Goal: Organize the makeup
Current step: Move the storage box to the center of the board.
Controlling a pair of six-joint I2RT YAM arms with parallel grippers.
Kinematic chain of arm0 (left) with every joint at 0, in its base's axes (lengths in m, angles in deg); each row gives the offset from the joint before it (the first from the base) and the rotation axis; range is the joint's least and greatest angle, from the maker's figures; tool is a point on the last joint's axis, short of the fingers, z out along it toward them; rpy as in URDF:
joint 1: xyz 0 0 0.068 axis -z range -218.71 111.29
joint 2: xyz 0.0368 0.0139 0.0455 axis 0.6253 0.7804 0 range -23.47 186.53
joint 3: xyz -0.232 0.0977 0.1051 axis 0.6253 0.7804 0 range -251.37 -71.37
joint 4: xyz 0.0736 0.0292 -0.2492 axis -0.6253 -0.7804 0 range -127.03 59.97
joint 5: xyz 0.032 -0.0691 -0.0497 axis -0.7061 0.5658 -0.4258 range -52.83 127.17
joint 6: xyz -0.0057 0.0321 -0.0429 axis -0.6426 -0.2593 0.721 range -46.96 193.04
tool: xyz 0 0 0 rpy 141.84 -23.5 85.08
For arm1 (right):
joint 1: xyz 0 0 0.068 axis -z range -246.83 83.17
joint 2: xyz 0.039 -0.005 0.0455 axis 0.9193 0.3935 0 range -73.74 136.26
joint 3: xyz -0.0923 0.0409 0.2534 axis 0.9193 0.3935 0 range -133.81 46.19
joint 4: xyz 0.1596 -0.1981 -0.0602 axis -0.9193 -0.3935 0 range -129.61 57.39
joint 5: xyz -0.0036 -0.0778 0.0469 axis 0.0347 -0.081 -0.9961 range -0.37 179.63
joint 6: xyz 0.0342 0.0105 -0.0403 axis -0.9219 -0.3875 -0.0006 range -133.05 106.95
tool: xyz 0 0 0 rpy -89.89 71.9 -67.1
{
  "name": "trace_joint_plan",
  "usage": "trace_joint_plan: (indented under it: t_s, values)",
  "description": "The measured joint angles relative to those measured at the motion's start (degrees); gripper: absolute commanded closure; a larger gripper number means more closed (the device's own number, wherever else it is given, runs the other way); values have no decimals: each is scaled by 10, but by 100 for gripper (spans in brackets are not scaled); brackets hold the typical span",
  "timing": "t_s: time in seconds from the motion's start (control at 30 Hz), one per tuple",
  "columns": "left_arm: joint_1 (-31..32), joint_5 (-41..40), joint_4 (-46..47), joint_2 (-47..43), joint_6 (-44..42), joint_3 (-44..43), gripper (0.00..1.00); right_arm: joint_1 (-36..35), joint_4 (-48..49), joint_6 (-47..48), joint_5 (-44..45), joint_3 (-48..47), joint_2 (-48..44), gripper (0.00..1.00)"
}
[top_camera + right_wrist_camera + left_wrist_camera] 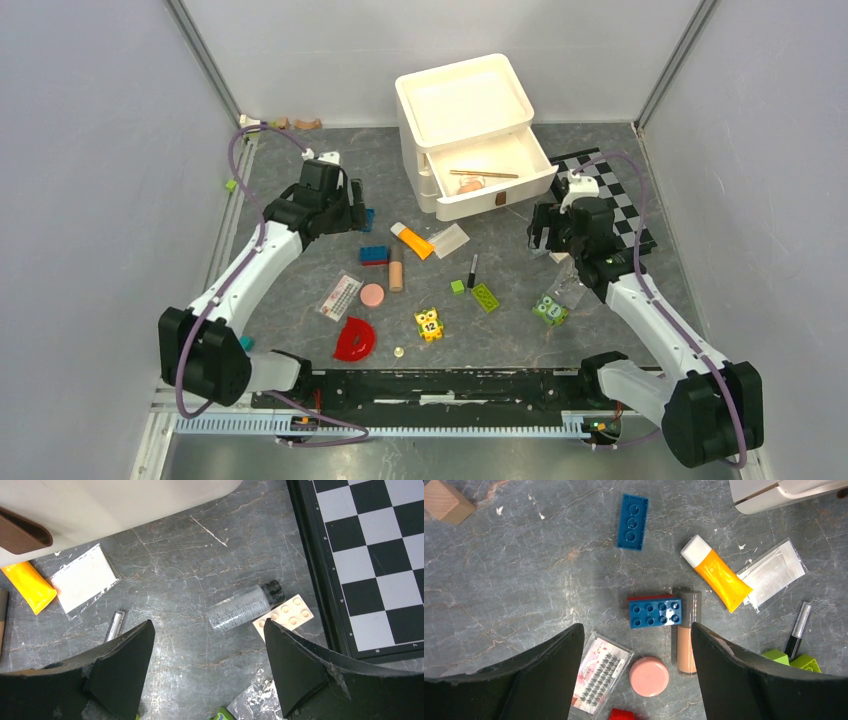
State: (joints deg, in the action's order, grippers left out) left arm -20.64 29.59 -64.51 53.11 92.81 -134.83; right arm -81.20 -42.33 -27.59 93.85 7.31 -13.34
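Observation:
The makeup lies on the grey table in front of the white drawer unit. There is an orange tube with a white cap, a beige stick, a round pink disc, a thin black pencil, a clear packet and a lash packet. My left gripper is open and empty high above the table near the blue bricks. My right gripper is open and empty, near a clear bottle and a beige dotted card.
The unit's lower drawer is pulled open, with a thin stick and a small item inside. Blue bricks, green bricks, owl blocks and a red half-ring are scattered. A chessboard lies at the right.

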Motion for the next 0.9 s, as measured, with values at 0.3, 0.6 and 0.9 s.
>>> trace_joint_plan:
  t_s: [0.3, 0.6, 0.9]
  values:
    - [0, 3, -31, -52, 41, 50, 18, -5, -22, -17, -30, 3, -5, 15]
    - [31, -10, -64, -82, 64, 69, 18, -122, -23, -23, -34, 3, 11, 16]
    - [43, -27, -94, -130, 113, 93, 19, -177, -5, -57, -31, 6, 15, 18]
